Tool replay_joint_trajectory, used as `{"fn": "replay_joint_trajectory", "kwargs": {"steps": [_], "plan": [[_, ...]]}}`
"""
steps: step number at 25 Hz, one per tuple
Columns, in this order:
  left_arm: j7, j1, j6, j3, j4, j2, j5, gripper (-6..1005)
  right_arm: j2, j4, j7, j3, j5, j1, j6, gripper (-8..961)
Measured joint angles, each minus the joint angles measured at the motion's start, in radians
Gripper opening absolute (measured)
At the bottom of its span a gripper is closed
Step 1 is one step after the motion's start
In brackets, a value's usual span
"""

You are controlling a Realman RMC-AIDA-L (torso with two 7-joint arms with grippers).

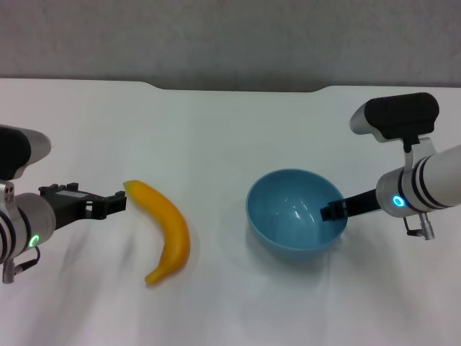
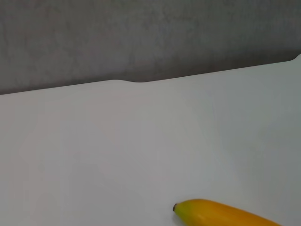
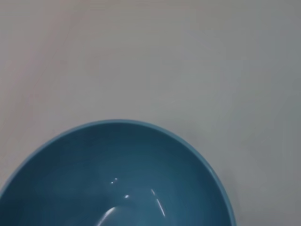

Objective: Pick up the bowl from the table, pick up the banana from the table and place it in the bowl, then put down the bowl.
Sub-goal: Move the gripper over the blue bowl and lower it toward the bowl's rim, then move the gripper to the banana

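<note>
- Right pincer (image 1: 333,211) at rim of bowl (image 1: 294,216), one finger inside; not yet clamped on the wall; bowl right of centre on desk (image 1: 216,122)
- Left pincer (image 1: 115,203) parted, just beside banana (image 1: 164,227) tip
- Lift bowl level; grip banana mid-body

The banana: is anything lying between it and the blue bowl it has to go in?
Nothing visible. Only bare white table separates the banana from the bowl. The left gripper sits at the banana's far end.

Robot test bench, lab-like. Plain white flat tabletop (image 1: 230,144) with shallow notch in far edge, bare grey wall (image 1: 230,36) directly behind. Only staged props: glossy light-blue bowl (image 1: 288,231), yellow-orange banana (image 1: 169,231).
</note>
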State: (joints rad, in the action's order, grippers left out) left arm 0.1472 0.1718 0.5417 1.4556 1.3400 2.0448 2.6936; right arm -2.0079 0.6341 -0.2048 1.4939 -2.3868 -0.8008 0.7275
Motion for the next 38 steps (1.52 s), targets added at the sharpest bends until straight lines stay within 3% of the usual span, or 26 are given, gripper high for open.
{"fn": "replay_joint_trajectory", "kwargs": {"steps": [4,15,25,30,34,38], "plan": [[0.0,0.0,-0.002,-0.002,-0.003,0.0,0.0,907,0.0,0.003,-0.001,-0.014,0.0,0.007,-0.017,427],[-0.001,0.0,-0.005,-0.003,-0.005,0.0,0.0,906,-0.003,0.014,-0.01,-0.026,0.0,0.035,-0.056,242],[-0.002,-0.004,-0.016,-0.01,-0.007,0.0,-0.001,906,-0.003,0.055,-0.012,-0.072,0.011,0.097,-0.143,166],[-0.002,-0.006,-0.016,-0.011,-0.007,0.0,-0.001,906,0.004,0.062,-0.047,-0.055,0.117,0.143,-0.192,112],[-0.002,-0.008,-0.016,-0.011,-0.007,0.0,-0.002,906,0.005,0.064,-0.076,-0.046,0.127,0.144,-0.187,35],[-0.002,-0.006,-0.018,-0.011,-0.008,0.0,-0.002,906,0.005,0.064,-0.076,-0.048,0.124,0.138,-0.182,35]]}}
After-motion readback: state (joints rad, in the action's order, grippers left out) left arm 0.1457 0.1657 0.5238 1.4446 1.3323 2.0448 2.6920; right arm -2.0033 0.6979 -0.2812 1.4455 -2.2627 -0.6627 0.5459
